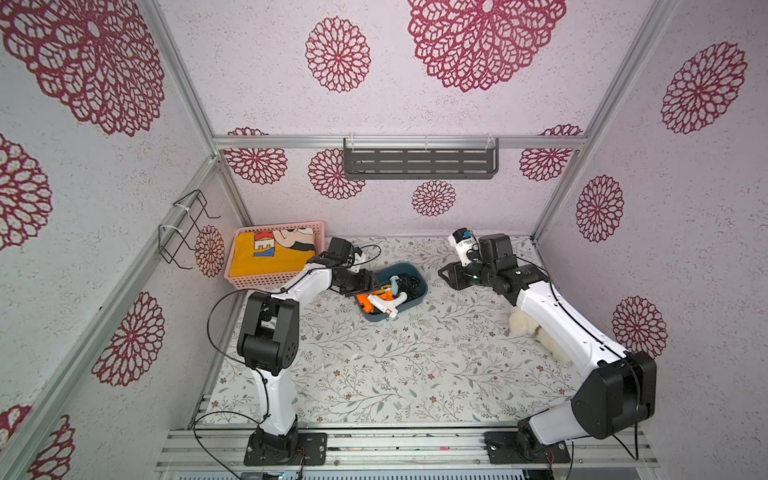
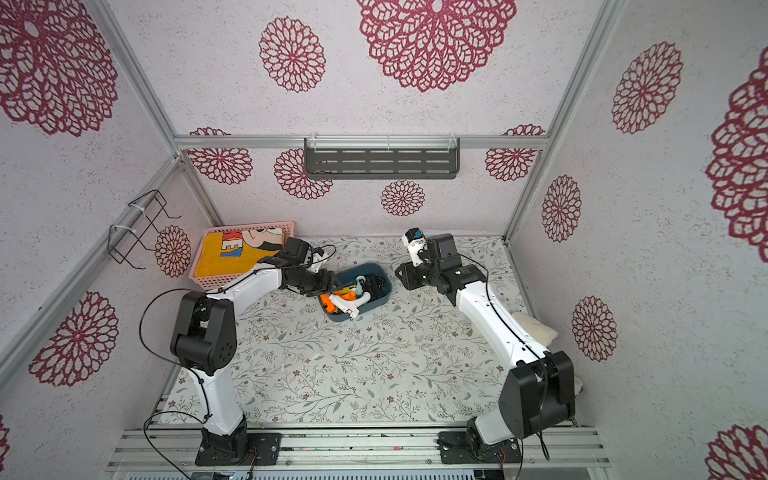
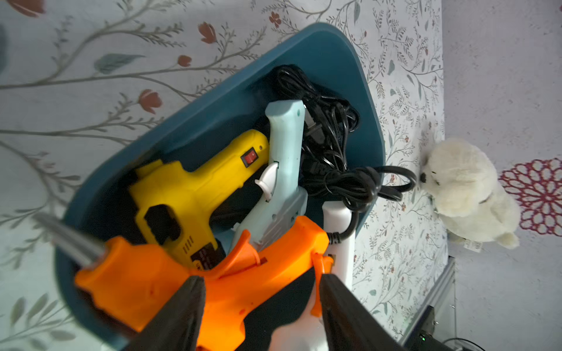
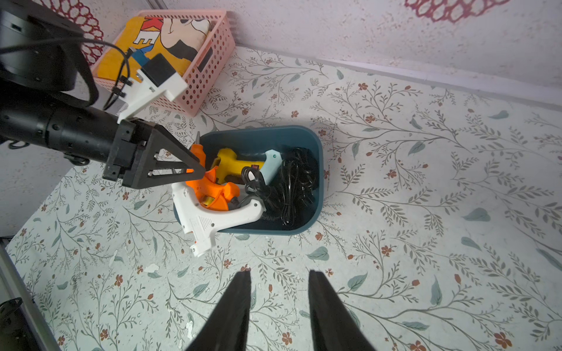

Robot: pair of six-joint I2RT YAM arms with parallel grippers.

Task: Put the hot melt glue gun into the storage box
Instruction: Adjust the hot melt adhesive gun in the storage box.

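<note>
Four pistol-shaped glue guns lie piled in the shallow dark teal-blue plastic storage box, which stands on the floral-printed table cover between the two arms. The orange plastic hot melt glue gun lies inside the box at the end nearest the left arm, resting on top of the yellow glue gun and the pale blue glue gun, with its metal nozzle at the rim. We see the left gripper right over it, jaws spread, one black finger on each side of the orange handle; we cannot tell whether either finger touches it. A white glue gun lies across the box's near edge, its nozzle sticking out over the rim. Tangled black power cords fill the box's other end. The right gripper hovers above bare table near the box, jaws slightly parted with nothing between them. A pink lattice plastic basket holding a yellow printed cloth sits in the back corner, and a white plush toy lies by the right arm.
</note>
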